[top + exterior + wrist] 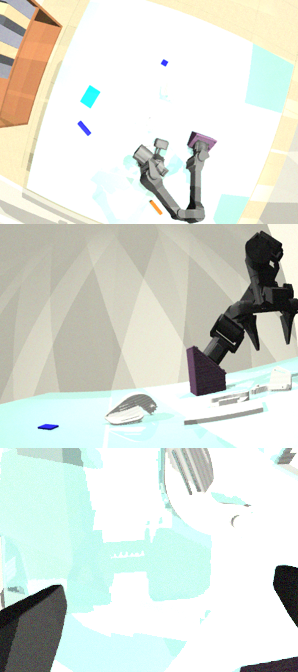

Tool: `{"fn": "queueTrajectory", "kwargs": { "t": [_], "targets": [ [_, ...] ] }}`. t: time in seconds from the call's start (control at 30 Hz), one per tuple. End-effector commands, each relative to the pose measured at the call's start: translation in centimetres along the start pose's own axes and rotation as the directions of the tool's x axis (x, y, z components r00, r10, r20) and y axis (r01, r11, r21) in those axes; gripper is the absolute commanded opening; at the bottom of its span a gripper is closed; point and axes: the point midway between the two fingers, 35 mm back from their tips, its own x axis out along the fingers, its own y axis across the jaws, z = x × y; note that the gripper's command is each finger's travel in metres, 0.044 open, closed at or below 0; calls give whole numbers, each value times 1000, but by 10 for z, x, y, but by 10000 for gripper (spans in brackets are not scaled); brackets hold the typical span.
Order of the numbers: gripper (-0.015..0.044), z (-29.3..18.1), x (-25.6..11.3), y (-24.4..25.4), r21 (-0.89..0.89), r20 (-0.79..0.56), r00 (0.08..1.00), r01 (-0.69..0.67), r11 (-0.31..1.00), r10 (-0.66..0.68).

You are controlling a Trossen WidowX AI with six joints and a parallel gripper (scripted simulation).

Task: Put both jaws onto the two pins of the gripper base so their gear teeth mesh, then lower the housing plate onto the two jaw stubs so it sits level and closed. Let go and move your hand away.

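My gripper (273,346) (173,586) is open and empty, pointing down above the white parts. In the exterior view, a long low white slab (224,414) lies in front, with a low curved white piece (234,399) on or just behind it. A curved, ribbed white part (132,409) (165,90) lies apart from it. An upright-looking white part (280,379) stands below the gripper, with a small white piece (259,390) beside it. In the wrist view, a ribbed curved part (196,470) shows at the top. Glare hides the pins, the gear teeth and which part is which.
The purple arm base (202,141) (206,374) stands beside the parts. A small blue square (164,62) (48,426), a cyan tile (90,97), a blue bar (84,128) and an orange bar (156,207) lie around. A brown shelf (33,67) is at the left.
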Motion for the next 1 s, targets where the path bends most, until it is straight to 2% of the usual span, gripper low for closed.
{"fn": "queueTrajectory", "kwargs": {
  "t": [0.0,0.37,0.9,0.97],
  "targets": [
    [440,0,0,0,0,0,1000,0,1000,0],
    [440,0,0,0,0,0,1000,0,1000,0],
    [20,0,0,0,0,0,1000,0,1000,0],
    [0,0,0,0,0,0,1000,0,1000,0]
  ]
}}
